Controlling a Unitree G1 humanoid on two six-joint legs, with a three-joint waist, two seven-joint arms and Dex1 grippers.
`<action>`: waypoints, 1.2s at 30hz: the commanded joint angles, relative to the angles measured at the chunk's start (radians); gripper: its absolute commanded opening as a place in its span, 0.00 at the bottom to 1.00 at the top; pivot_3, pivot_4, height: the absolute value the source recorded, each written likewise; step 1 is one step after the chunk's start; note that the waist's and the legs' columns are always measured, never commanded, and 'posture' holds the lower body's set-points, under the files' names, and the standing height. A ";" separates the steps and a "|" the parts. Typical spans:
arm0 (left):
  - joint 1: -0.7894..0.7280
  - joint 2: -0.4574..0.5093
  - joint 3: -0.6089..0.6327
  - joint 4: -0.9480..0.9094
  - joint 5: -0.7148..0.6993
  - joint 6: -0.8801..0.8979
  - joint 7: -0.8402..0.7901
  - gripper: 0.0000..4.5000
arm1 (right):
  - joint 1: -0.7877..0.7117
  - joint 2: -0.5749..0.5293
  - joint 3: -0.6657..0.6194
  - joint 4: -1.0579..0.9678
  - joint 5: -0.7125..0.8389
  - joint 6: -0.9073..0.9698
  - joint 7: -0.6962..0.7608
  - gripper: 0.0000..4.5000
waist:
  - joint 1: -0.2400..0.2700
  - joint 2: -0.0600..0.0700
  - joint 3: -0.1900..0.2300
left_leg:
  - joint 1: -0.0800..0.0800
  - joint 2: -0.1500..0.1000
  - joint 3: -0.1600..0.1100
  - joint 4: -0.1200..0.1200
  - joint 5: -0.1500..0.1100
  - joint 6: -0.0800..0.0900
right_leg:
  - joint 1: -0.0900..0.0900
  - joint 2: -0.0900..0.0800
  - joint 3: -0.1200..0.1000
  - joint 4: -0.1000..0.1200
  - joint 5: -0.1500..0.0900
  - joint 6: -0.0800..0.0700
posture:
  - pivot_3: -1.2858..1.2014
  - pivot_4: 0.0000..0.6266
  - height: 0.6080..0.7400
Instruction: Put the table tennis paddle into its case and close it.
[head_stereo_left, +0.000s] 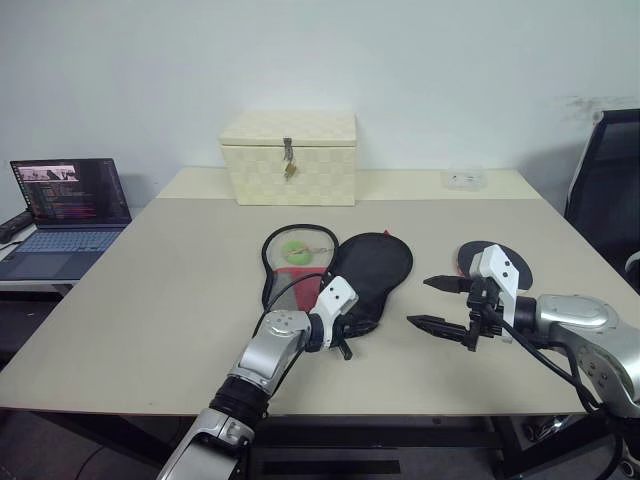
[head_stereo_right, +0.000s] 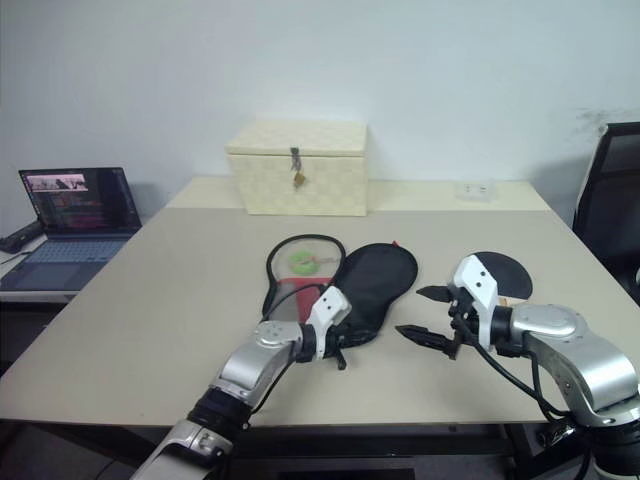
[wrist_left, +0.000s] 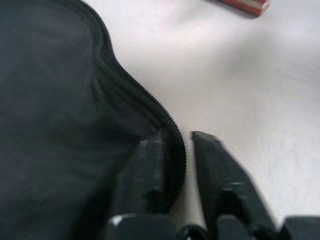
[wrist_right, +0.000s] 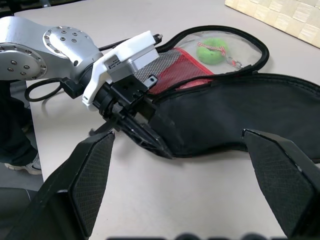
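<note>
The beige table (head_stereo_left: 150, 300) carries the opened case (head_stereo_left: 375, 265), table tennis paddle (head_stereo_left: 470, 252) and cream box (head_stereo_left: 290, 158).

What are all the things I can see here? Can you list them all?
Case: one, black with a red panel and a green tag, lying open at the middle of the table.
Table tennis paddle: one, black face, on the table to the right of the case, behind the right gripper.
Woven box: one, cream with a metal latch, at the back of the table.
Small clear item: one, back right of the table; cannot tell what it is.
Laptop: one, dark, screen on, on a side surface to the left.
Chair: one, black, far right.
Table: one, beige.
Left gripper: fingers at the case's zipper edge.
Right gripper: open, above the table.
</note>
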 joint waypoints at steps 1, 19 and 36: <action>0.007 0.003 0.049 -0.071 -0.032 -0.029 0.018 0.52 | -0.005 0.004 -0.022 -0.017 0.007 -0.025 0.002 1.00 | 0.000 0.000 0.000 | 0.000 0.000 0.000 0.000 0.000 0.000 | 0.000 0.000 0.000 0.000 0.000 0.000 | 0.52 0.24 1.00; 0.272 0.341 0.409 -0.396 -0.335 0.093 -0.101 0.99 | -0.157 0.342 0.126 0.234 -0.184 0.141 -0.398 1.00 | -0.001 0.000 0.000 | 0.001 0.003 0.000 0.000 0.000 0.000 | 0.000 -0.001 0.001 0.001 0.000 0.000 | 0.52 0.24 1.00; 0.374 0.569 0.523 -0.683 -0.651 0.315 -0.240 0.99 | -0.293 0.585 0.163 0.552 -0.289 0.139 -0.485 1.00 | -0.006 0.000 0.000 | 0.002 0.004 0.001 -0.002 0.000 0.000 | -0.001 -0.005 0.001 0.002 0.000 -0.001 | 0.52 0.24 1.00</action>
